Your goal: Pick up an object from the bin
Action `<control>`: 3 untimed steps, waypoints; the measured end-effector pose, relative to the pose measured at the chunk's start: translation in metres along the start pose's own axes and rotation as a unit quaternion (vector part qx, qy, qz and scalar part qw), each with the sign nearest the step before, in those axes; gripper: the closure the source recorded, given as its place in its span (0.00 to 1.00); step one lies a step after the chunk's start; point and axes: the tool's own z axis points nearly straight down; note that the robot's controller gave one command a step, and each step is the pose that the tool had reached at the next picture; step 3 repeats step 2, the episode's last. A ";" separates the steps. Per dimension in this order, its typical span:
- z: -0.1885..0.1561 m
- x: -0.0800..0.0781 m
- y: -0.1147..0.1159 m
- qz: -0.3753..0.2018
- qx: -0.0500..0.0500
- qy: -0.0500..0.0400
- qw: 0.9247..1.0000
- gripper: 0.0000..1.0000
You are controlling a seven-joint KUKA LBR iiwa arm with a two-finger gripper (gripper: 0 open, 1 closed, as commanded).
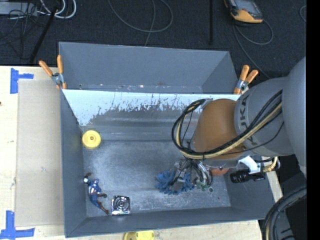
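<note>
Gripper [193, 178] is low in the bin [145, 156], with the crumpled blue thing [169, 183] right against it, on the side away from my arm [282, 119]. Can't tell if it's open or shut.

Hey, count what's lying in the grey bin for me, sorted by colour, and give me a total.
Yellow: 1, the round disc
Blue: 2, the toy figure and the crumpled lump at the gripper
Silver: 1, the small square piece
Total: 4
</note>
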 end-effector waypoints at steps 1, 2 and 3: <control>0.006 0.003 -0.001 -0.037 -0.001 -0.003 0.999 1.00; -0.192 0.010 0.020 -0.043 0.000 0.002 0.999 1.00; -0.192 0.010 0.020 -0.043 0.000 0.002 0.999 1.00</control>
